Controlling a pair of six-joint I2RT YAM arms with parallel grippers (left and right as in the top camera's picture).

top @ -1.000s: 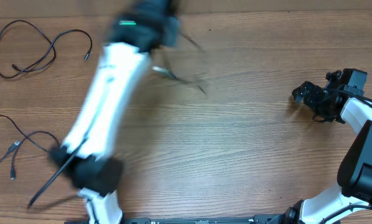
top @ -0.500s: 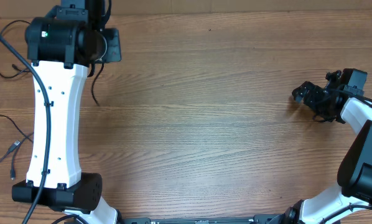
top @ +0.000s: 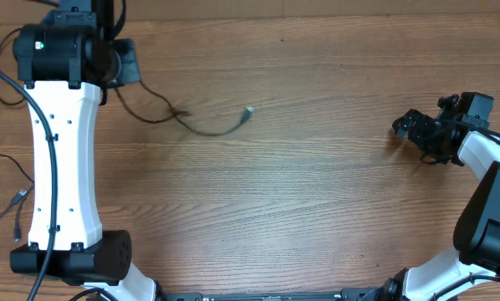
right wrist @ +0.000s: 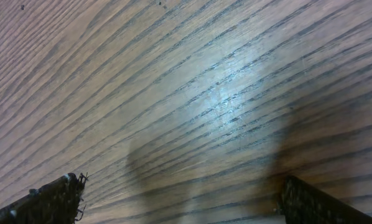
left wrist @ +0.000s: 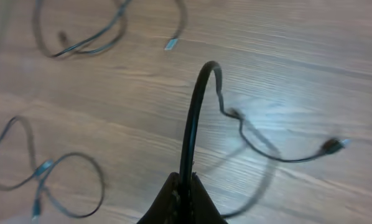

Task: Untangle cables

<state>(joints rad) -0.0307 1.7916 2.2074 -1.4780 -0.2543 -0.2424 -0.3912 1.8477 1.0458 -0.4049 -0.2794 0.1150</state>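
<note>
Dangling cable (left wrist: 191,124) clamped in left claw (left wrist: 183,186), loose cables (left wrist: 86,45) beside; right claw (right wrist: 180,198) apart.

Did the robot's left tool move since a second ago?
Yes. In the overhead view the left tool swung left, away from the small dark speck on the table and toward its left edge, shut on a cable.

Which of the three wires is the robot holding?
The cable arching from the shut left gripper, ending in a silvery plug. The other cables lie loose, untouched.
</note>
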